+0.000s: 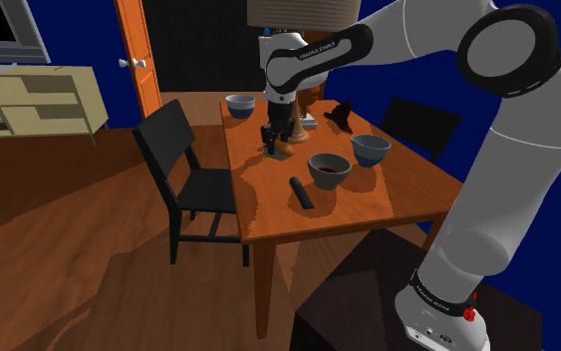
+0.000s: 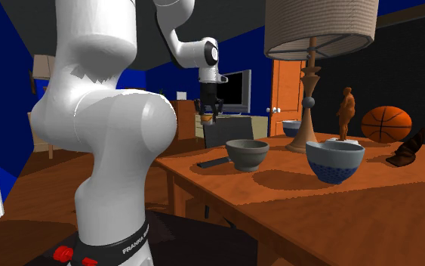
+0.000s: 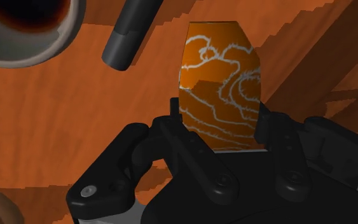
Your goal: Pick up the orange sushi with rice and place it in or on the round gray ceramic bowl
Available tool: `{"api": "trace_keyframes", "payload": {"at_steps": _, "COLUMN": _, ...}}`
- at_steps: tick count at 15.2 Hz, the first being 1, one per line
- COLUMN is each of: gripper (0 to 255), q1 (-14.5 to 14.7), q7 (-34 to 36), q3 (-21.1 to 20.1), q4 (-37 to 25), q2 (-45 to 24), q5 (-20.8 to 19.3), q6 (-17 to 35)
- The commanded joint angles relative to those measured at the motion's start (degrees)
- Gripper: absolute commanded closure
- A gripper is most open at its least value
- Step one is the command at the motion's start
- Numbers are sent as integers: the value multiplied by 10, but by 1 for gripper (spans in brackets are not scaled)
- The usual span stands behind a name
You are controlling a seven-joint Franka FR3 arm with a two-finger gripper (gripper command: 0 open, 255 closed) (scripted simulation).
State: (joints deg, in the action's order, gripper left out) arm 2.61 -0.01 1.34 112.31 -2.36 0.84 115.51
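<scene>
Here, the orange, white-streaked piece of sushi (image 3: 220, 83) is clasped between the two black fingers (image 3: 177, 127) of the all-black hand (image 3: 219, 109), which is closed on its flanks. The piece is thus carried clear of the orange-brown wooden desk (image 1: 368, 209) rather than resting on it. In the second exterior view the hand is seen well above desk level, so the lift is judged complete and the carry to be the step in hand. The grip is taken at one end of the piece, and most of its length projects beyond the fingertips. This is presumably so that it can be lowered into a vessel without the fingers meeting a rim.

The round dark-grey bowl (image 1: 329, 179), the target, is set near the desk's middle, apart from the hand. A slim black remote-like bar (image 1: 301, 191) lies just beside it, and in the wrist view this bar is seen between the bowl and the held piece. The carry is therefore expected to pass over the bar, for which the present height is judged ample.

A blue-and-white bowl (image 1: 370, 150) stands close by, toward the shoulder view's right. A pale bowl (image 1: 239, 104) is placed near the far edge, and a black chair (image 1: 183, 179) is drawn up at the desk's side. Bare desk is left around the grey bowl's rim, so a descent from above is judged the least obstructed approach.
</scene>
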Motion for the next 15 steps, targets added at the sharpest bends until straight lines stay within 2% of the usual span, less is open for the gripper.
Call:
{"api": "trace_keyframes", "payload": {"at_steps": 1, "gripper": 255, "q1": 0, "q7": 0, "q3": 0, "q4": -11, "q2": 4, "q5": 0, "q6": -15}}
{"api": "trace_keyframes", "payload": {"at_steps": 15, "gripper": 255, "q1": -80, "q7": -160, "q3": 88, "q4": 104, "q2": 107, "q5": -15, "q6": -5}}
